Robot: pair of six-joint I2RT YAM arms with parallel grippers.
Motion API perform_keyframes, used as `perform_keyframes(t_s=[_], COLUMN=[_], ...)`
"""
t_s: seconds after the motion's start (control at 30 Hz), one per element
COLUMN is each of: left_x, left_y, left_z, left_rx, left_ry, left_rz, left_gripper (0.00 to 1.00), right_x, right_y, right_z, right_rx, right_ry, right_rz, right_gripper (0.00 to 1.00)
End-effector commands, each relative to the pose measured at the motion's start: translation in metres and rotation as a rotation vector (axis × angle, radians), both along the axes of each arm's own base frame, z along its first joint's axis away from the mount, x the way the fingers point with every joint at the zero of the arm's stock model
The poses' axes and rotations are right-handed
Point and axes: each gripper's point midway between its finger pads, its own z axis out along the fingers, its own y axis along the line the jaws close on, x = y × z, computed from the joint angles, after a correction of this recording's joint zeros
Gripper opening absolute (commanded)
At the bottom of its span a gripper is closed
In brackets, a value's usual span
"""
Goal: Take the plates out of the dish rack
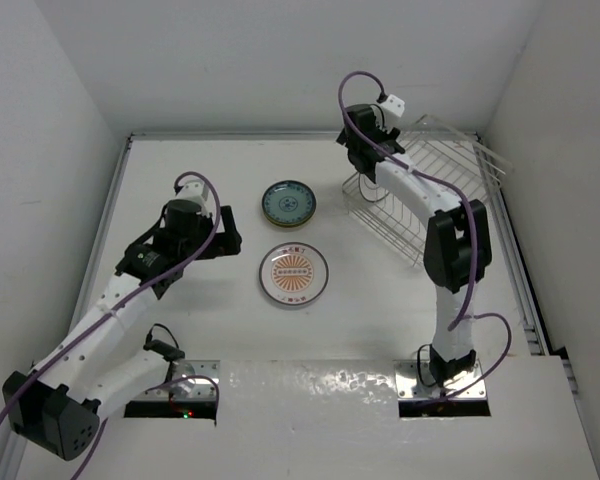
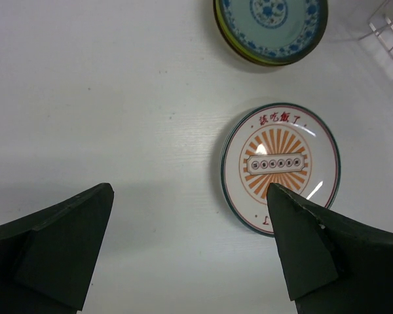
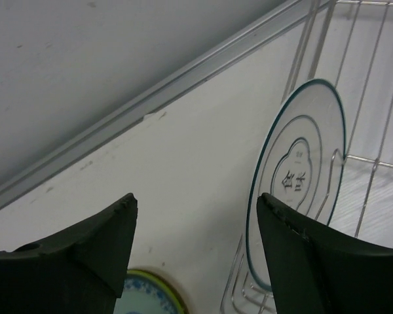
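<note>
The silvery wire dish rack [image 1: 425, 185] stands at the back right. One white plate [image 3: 301, 163] with a dark teal rim and dark characters stands upright in the dish rack's [image 3: 373, 98] near end. My right gripper [image 3: 196, 197] hovers over it, open, its right finger in front of the plate's lower part; nothing is gripped. On the table lie a blue-patterned plate [image 1: 288, 204] on a stack and a white plate with orange rays [image 1: 293, 273]. My left gripper [image 2: 188, 190] is open and empty just left of the orange plate [image 2: 281, 154].
The blue-patterned plate [image 2: 270, 26] sits on green and brown rims of plates under it. White walls close in the table at the back and both sides, with a metal rail [image 3: 183, 78] along the back edge. The right arm [image 1: 450, 240] leans across the rack's front.
</note>
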Motion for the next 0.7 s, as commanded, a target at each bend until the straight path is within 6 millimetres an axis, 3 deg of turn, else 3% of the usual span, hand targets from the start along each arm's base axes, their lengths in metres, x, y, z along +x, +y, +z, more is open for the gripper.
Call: perform_keyframes(t_s=[0.0,0.2,0.33,0.43,0.67], left_x=[0.005,0.004,0.004,0.004,0.004], left_y=[-0.003,-0.003,-0.003,-0.003,-0.004], left_z=[-0.003,0.001,0.003,0.002,0.001], left_rx=[0.035,0.022,0.015,0.017,0.014], left_ry=[-0.007,-0.026,-0.042,-0.036,-0.033], left_rz=[-0.044,-0.053,-0.049,-0.051,-0.058], left_gripper=[1.0,1.0,1.0,1.0,1.0], right_x=[0.003,0.011,0.019,0.021,0.015], right_y=[-0.021,-0.022,-0.018,-0.019,-0.034], right_z=[0.013,0.005,-0.003,-0.009,-0.027], right_rx=[-0.111,-0.16,-0.163,-0.165,-0.155], right_ry=[0.01,0.03,0.054,0.063,0.111], right_rz=[-0.1,-0.099,-0.09,-0.1,-0.13], right_gripper=[0.7,0.53,0.47,0.35,0.34])
